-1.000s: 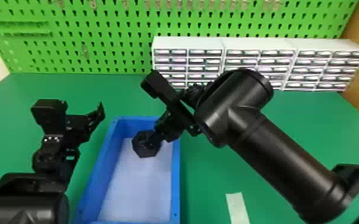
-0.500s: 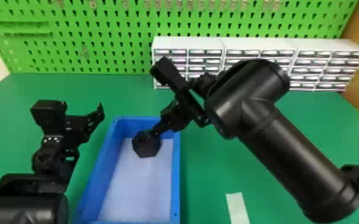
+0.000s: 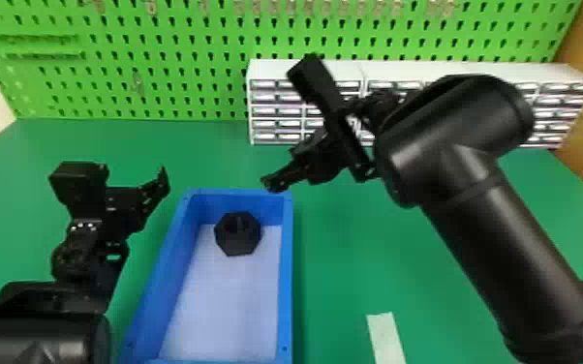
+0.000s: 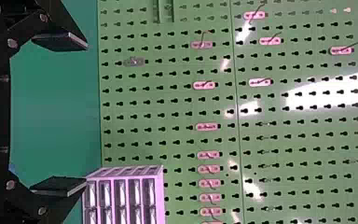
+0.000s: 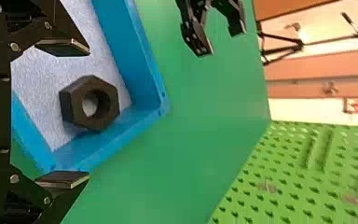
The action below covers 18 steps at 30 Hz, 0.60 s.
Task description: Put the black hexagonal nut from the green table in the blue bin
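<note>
The black hexagonal nut lies inside the blue bin, on its pale floor by the far wall. Above and just right of the bin's far right corner is my right gripper, clear of the nut. In the right wrist view, the right gripper has its two fingers wide apart, with the nut seen beyond them in the bin, hole facing the camera. My left gripper is parked left of the bin; in the left wrist view the left gripper is open, holding nothing.
White drawer cabinets stand at the back of the green table, before a green pegboard. A pale strip lies on the table right of the bin.
The right gripper has moved up, away from the nut, and to the right over the bin's far edge. The nut stays where it was in the bin, and the left arm has kept still.
</note>
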### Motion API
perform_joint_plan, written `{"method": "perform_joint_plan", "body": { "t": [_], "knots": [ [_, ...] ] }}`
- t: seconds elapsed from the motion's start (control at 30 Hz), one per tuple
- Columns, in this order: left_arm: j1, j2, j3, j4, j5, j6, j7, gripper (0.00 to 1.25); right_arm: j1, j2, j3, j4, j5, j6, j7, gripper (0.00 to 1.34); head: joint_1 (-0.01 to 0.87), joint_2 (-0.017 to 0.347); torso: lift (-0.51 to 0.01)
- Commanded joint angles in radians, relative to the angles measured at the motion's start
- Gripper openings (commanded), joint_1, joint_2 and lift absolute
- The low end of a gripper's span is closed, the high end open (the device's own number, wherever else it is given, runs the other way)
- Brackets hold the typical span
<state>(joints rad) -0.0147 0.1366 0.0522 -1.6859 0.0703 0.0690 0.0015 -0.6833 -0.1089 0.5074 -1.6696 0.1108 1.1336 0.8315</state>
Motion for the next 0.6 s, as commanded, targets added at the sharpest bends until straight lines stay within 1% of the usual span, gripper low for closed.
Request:
{"method": "perform_joint_plan", "body": {
  "t": [0.0, 0.07, 0.3, 0.57],
  "knots": [
    [0.001, 0.0, 0.002, -0.001, 0.0, 0.0, 0.0, 1.0, 0.027, 0.0, -0.075, -0.025, 0.007, -0.018, 0.0, 1.0, 0.686, 0.052, -0.097],
    [-0.001, 0.0, 0.0, -0.001, 0.0, 0.0, 0.0, 1.0, 0.039, 0.0, -0.109, -0.035, 0.007, -0.031, 0.0, 1.0, 0.686, 0.052, -0.097],
    [-0.001, 0.0, 0.0, -0.001, -0.001, 0.0, 0.0, 1.0, 0.074, 0.012, -0.202, -0.042, 0.006, -0.061, 0.0, 1.0, 0.686, 0.052, -0.097],
    [-0.002, 0.0, 0.0, -0.001, -0.001, 0.0, 0.0, 1.0, 0.111, 0.015, -0.299, -0.042, 0.003, -0.12, -0.002, 1.0, 0.686, 0.052, -0.097]
  ]
}}
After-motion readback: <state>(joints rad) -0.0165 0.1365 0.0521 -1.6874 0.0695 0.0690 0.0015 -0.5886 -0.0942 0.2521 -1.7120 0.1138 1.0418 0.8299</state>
